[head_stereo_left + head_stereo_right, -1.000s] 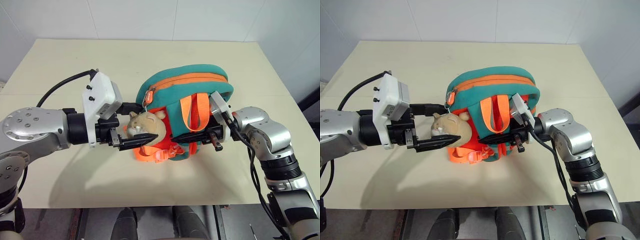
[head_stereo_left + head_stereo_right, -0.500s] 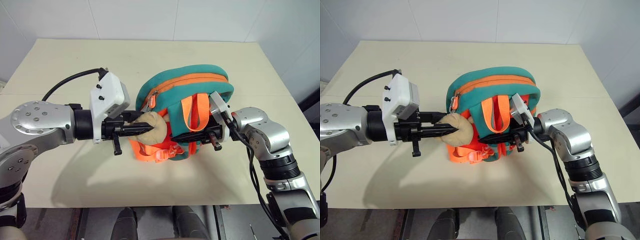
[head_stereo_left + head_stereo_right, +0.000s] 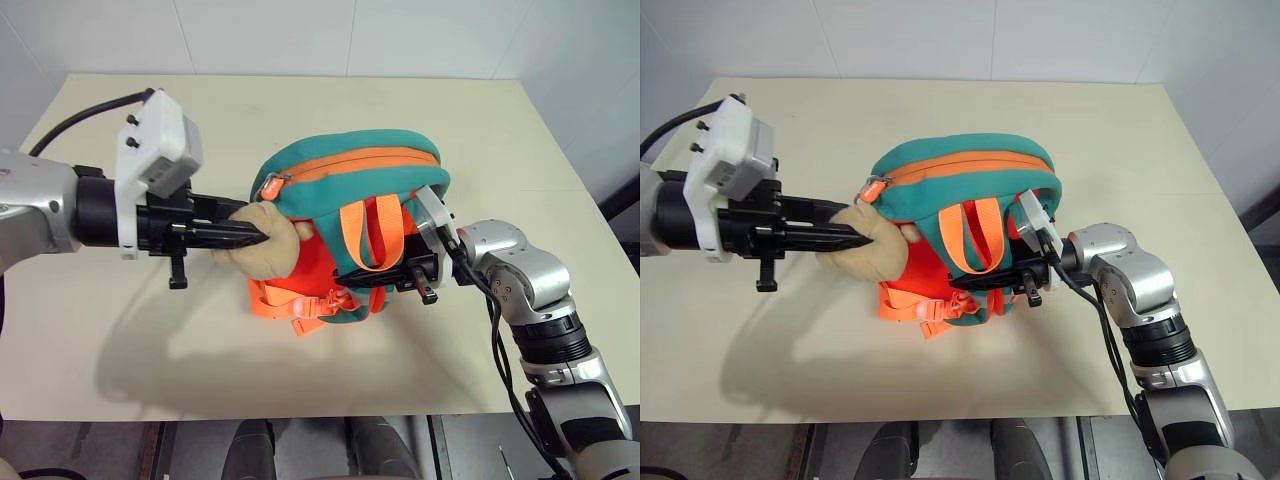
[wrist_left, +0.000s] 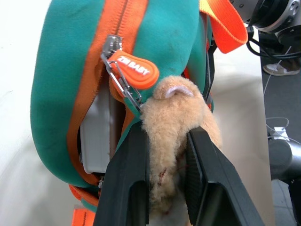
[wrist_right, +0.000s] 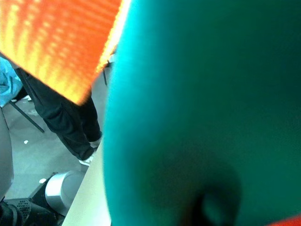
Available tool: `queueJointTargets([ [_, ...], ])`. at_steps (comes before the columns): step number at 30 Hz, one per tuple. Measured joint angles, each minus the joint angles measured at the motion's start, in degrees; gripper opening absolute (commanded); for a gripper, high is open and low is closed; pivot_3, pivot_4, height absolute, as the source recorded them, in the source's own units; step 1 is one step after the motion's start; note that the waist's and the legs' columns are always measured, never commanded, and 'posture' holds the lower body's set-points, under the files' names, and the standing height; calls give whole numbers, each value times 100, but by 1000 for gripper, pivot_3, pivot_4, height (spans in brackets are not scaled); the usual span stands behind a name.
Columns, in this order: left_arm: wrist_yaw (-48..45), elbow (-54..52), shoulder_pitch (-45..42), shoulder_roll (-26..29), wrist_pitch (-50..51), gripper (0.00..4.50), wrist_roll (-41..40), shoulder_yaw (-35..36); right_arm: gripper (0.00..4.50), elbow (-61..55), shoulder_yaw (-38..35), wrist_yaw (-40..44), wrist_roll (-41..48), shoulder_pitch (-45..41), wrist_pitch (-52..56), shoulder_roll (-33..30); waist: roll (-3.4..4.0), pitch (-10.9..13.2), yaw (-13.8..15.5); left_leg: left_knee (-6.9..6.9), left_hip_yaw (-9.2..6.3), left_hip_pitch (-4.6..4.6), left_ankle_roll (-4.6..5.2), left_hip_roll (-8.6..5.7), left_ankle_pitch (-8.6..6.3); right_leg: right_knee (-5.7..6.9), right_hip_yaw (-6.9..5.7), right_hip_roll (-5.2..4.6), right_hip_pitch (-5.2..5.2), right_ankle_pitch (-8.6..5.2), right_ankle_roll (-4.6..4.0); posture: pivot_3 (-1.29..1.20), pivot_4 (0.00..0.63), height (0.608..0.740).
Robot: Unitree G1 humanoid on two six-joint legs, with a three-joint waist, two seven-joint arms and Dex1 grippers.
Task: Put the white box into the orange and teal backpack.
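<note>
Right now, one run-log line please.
left claw: shut on plush bear | right claw: shut on backpack | white box: inside backpack

Cream table [image 3: 120, 350], white tiled wall [image 3: 300, 35] behind, grey floor.

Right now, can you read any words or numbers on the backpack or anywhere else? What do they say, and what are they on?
"ZIN BABY": white letters on the orange zipper tag of the backpack, as best I can read it in the left wrist view; the first word is not quite clear.
No other words, numbers or signs can be read: none on the plush bear, the straps or the table.
</note>
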Motion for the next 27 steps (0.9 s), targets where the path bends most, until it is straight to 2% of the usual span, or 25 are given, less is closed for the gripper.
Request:
queueJointTargets([
  [6, -295, 660, -394, -12, -99, 550, 60, -4, 0, -105, -1, -110, 108, 89, 0, 11, 0, 5, 4, 2, 0, 0, 0, 0, 0, 3, -2, 0, 1, -1, 0, 0, 150, 740],
  [13, -409, 839, -444, -32, -113, 471, 49, 34, 0, -178, -1, -196, 129, 182, 2, 10, 3, 7, 7, 3, 0, -1, 0, 1, 0, 6, -2, 0, 0, -1, 0, 0, 150, 740],
  [16, -435, 908, -435, 16, -106, 438, 47, 286, 0, -179, -2, -208, 130, 234, 13, -4, 3, 7, 12, 6, -1, 0, 0, 1, 0, 9, -3, 0, 1, -1, 0, 0, 150, 740],
  [18, -498, 893, -281, 110, -27, 438, 8, 498, 0, -200, 0, -226, 130, 243, 17, -10, 3, 7, 9, 8, -1, 0, 0, 1, 0, 12, -3, 0, 1, -1, 0, 0, 150, 740],
  [22, -927, 756, 617, 650, 139, 438, 24, 1179, 0, -262, 2, -232, 104, 363, 69, -88, 5, 8, 4, 6, 0, 2, 0, 1, 0, 12, -3, -1, 0, -3, -1, 0, 150, 740],
  [27, -1108, 804, 1163, 792, 119, 437, 187, 1735, 0, -275, 4, -225, 103, 364, 101, -103, 5, 9, 27, 13, 0, 3, 1, 1, 0, 14, -5, -1, 4, -2, -1, 0, 150, 740],
])
